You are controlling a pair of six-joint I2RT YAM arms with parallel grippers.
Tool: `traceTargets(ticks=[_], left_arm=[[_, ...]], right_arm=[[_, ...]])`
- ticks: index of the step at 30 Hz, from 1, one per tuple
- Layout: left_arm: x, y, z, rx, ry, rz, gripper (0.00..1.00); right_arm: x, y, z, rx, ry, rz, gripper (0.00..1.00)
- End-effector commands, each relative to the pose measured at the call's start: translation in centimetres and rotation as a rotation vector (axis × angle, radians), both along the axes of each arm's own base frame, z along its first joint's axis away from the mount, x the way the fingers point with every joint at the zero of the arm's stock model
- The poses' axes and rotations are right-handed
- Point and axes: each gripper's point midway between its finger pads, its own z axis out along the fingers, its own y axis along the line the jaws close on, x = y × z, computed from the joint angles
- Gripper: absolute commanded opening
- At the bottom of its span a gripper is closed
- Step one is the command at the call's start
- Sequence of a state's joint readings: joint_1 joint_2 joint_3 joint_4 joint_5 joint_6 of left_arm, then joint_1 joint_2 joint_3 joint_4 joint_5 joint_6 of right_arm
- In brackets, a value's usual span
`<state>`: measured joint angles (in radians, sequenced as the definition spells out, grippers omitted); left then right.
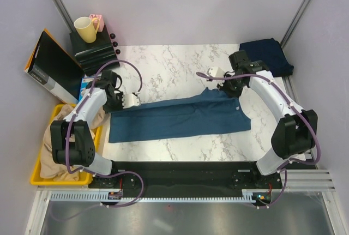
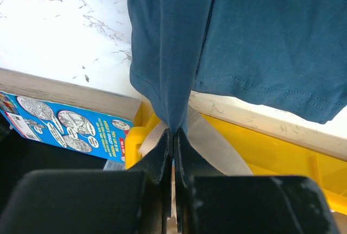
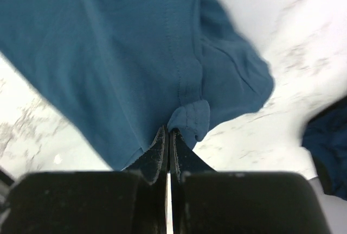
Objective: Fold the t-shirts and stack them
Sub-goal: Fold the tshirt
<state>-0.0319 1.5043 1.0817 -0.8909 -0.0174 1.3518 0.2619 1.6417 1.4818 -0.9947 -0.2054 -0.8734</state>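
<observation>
Steel-blue t-shirt [image 1: 180, 118] lies as a long band across the middle of the table [image 1: 163, 66], seemingly folded lengthwise. The left jaws are pressed together on a pinch of cloth at its left end by the table edge, and the right jaws pinch a bunched fold at its right end. Navy t-shirt [image 1: 267, 55] sits at the far right corner, well apart, fold state unclear; judged early, with the blue shirt's crosswise folds, probably the navy shirt, and stacking all left.
</observation>
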Motion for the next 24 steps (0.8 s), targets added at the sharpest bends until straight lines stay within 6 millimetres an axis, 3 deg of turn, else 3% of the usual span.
traceTargets(ticks=[1, 12, 20, 23, 24], left_arm=[[-0.6, -0.2, 0.6, 0.007, -0.014, -0.036, 0.02], [-3.3, -1.2, -1.3, 0.023, 0.068, -0.093, 0.02], [-4.3, -1.5, -3.0, 0.042, 0.131, -0.105, 0.02], [-3.9, -1.1, -3.0, 0.064, 0.134, -0.094, 0.1], [-3.8, -1.0, -3.0, 0.069, 0.134, -0.098, 0.19]], right_arm=[[-3.8, -1.0, 0.4, -0.047, 0.017, 0.068, 0.0], [-6.8, -2.3, 0.5, -0.098, 0.054, 0.12, 0.0], [-8.7, -1.3, -2.8, -0.1, 0.167, 0.169, 0.01], [-9.5, -0.7, -3.9, -0.113, 0.207, 0.199, 0.12], [-9.9, -0.4, -4.2, -0.119, 0.217, 0.217, 0.18]])
